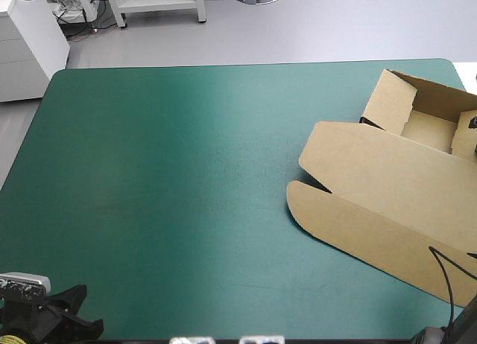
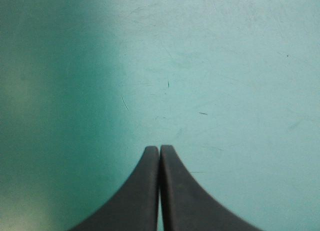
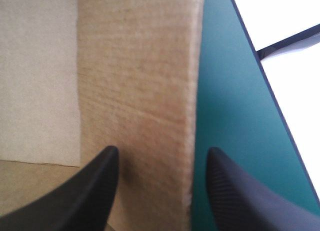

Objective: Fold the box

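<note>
Brown box, walls raised, on teal-green cover

We see the table under its teal-green cover, which lies smooth out to the rounded far corners, shaded darker toward the left edge, and carries a few fine short scratches where the left wrist view looks closely.

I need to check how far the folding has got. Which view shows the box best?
The high view: the box shows in part, cut off by the right edge of the picture, walls raised at the far end, lid flat. The right wrist view shows only a strip of its board and one edge inside the open right gripper. The left wrist view shows none of it.
</note>
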